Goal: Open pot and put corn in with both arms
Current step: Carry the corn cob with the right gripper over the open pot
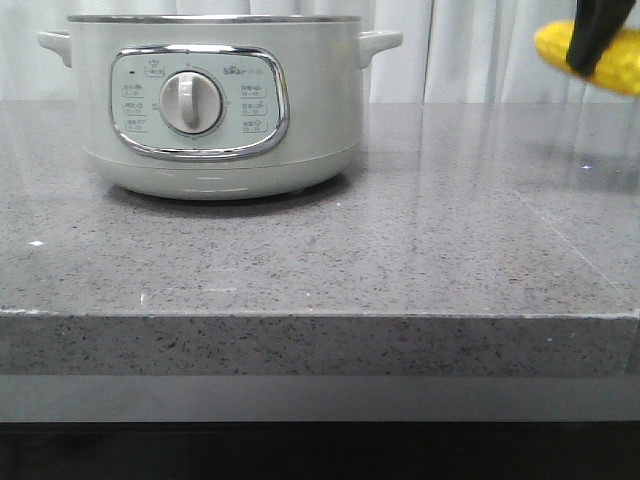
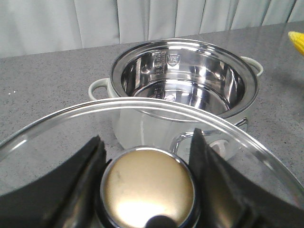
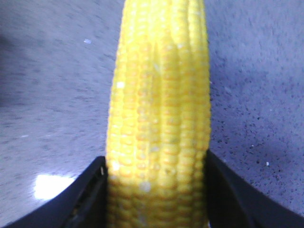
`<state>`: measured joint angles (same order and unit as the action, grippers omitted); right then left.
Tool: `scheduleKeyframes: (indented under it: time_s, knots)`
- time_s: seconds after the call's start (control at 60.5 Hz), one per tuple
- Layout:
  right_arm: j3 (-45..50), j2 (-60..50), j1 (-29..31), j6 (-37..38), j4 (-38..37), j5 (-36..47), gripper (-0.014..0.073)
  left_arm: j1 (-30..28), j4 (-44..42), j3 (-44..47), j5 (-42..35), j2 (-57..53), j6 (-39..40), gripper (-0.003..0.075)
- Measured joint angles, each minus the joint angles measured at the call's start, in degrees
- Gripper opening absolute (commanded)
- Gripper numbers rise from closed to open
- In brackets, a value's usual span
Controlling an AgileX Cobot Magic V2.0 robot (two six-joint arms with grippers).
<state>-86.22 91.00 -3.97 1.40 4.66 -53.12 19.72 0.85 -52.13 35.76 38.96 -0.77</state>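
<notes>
The pale grey-green pot (image 1: 215, 105) stands at the back left of the table with its white dial facing me. In the left wrist view the pot (image 2: 185, 80) is open and its shiny steel inside is empty. My left gripper (image 2: 147, 156) is shut on the brass-coloured knob (image 2: 148, 187) of the glass, metal-rimmed lid (image 2: 57, 137) and holds it off the pot, on the dial side. It is out of the front view. My right gripper (image 1: 590, 40) is shut on the yellow corn (image 1: 610, 60), held in the air at the far right. The right wrist view shows the corn (image 3: 159, 95) between the fingers of the gripper (image 3: 156, 159).
The grey speckled stone table (image 1: 400, 250) has its front edge close to the camera. A pale curtain (image 1: 470, 50) hangs behind it. The corn's tip (image 2: 297, 42) shows at the edge of the left wrist view, to the right of the pot.
</notes>
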Motion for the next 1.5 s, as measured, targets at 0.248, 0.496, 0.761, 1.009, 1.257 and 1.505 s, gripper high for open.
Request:
scheduleKeyframes:
  time_s: [0.248,0.496,0.761,1.009,1.257,1.505]
  knots:
    - [0.0,-9.7,-7.9,-1.4,1.0,0.9,0.0293,0.0,0.0,0.0,0.0,0.0,0.0,0.0240]
    - [0.0,-14.0,-17.6,-2.3,2.7,5.5,0.0293,0.0,0.0,0.0,0.0,0.0,0.0,0.0240]
    - [-2.4,-11.1,-26.5,-5.3,2.9,13.3,0.0293,0.0,0.0,0.0,0.0,0.0,0.0,0.0240]
    - [-12.9,-1.0,-30.4,-5.8,3.0,14.3,0.0293,0.0,0.0,0.0,0.0,0.0,0.0,0.0240]
    - [-19.2,9.6,-31.1,-9.3,3.0,14.3,0.0293,0.0,0.0,0.0,0.0,0.0,0.0,0.0240]
    - [-22.6,16.8,-31.1,-14.5,3.0,12.5,0.0293,0.0,0.0,0.0,0.0,0.0,0.0,0.0240]
